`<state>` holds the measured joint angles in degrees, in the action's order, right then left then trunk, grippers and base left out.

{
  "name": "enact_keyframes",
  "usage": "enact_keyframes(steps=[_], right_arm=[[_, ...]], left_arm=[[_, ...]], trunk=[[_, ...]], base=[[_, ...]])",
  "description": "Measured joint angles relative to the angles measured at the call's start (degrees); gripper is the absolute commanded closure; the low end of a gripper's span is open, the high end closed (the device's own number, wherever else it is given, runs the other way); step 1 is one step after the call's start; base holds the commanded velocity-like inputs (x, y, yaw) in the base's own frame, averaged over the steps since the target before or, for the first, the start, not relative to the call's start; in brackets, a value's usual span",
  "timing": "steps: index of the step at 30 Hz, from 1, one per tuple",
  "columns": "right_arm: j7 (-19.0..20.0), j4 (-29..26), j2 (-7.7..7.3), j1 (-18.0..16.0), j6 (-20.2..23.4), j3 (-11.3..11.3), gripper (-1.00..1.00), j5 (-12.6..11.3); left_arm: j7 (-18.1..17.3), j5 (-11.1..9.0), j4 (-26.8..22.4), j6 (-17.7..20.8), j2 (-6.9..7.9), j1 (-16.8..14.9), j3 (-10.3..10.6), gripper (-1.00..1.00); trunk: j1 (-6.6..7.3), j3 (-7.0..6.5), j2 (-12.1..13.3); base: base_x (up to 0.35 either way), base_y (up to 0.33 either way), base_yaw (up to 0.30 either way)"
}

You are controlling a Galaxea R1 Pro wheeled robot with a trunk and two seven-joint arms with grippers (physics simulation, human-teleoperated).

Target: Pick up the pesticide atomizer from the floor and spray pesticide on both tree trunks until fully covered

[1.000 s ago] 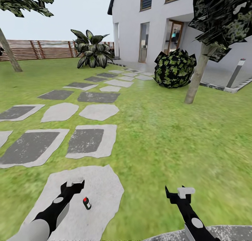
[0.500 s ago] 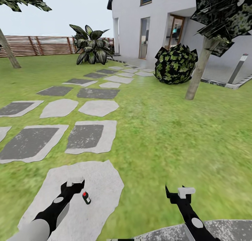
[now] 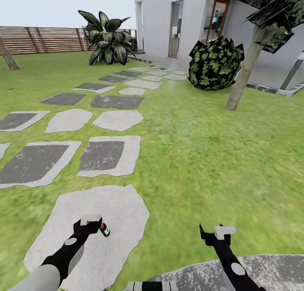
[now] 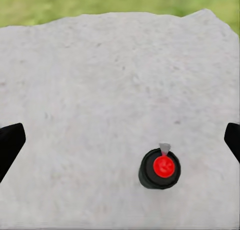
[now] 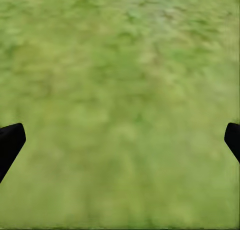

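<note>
Where grass [image 3: 202, 156] rings slab [image 3: 114, 210] — atomizer [image 3: 104, 229] stands unobstructed.

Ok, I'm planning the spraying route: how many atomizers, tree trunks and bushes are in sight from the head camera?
pesticide atomizer: 1
tree trunks: 2, right and left
bushes: 2, round and broad-leaved
Total: 5

A home garden: a grass lawn [image 3: 202, 156] crossed by a path of pale and dark stone slabs [image 3: 105, 156], closed off by a slatted wooden fence [image 3: 42, 39]. A white house [image 3: 185, 12] with glazed doors stands behind, with a leafy bush [image 3: 216, 63], a broad-leaved plant [image 3: 105, 39] and a tree trunk [image 3: 244, 77]
</note>
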<state>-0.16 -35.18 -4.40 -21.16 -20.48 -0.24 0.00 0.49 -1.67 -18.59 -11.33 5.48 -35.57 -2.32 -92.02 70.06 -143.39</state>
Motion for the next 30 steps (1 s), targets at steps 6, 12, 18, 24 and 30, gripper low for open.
enact_keyframes(steps=[6, 12, 18, 24, 30], right_arm=[[0.00, -0.08, 0.00, 0.00, 0.00, 0.00, -1.00, 0.00], [0.00, -0.18, 0.00, 0.00, 0.00, 0.07, -1.00, 0.06], [0.00, -0.23, 0.00, 0.00, 0.00, 0.08, -1.00, 0.08], [0.00, -0.22, 0.00, 0.00, 0.00, 0.08, -1.00, 0.07], [0.06, -0.27, 0.00, 0.00, -0.01, 0.08, -1.00, 0.01]], left_arm=[[-0.14, -0.06, 0.07, -0.07, -0.16, 0.00, 0.05, -1.00], [-1.47, -0.15, 0.09, -0.10, -0.92, 0.08, 0.17, -1.00], [-5.39, -0.39, 0.01, -0.06, -0.97, 0.01, 0.11, -1.00], [-5.73, -0.53, -0.01, -0.15, -0.90, 0.00, -0.25, -1.00], [-5.61, -0.59, -0.09, -0.20, -0.72, 0.00, -0.43, -1.00]], trunk=[[-0.15, 1.81, -0.08], [-0.31, 3.21, -0.16], [-0.46, 4.54, -0.24], [-0.62, 5.87, -0.32], [-0.77, 7.20, -0.40]], base=[[0.000, 0.000, 0.000], [0.000, 0.000, 0.000], [0.000, 0.000, 0.000], [0.000, 0.000, 0.000], [0.000, 0.000, 0.000]])
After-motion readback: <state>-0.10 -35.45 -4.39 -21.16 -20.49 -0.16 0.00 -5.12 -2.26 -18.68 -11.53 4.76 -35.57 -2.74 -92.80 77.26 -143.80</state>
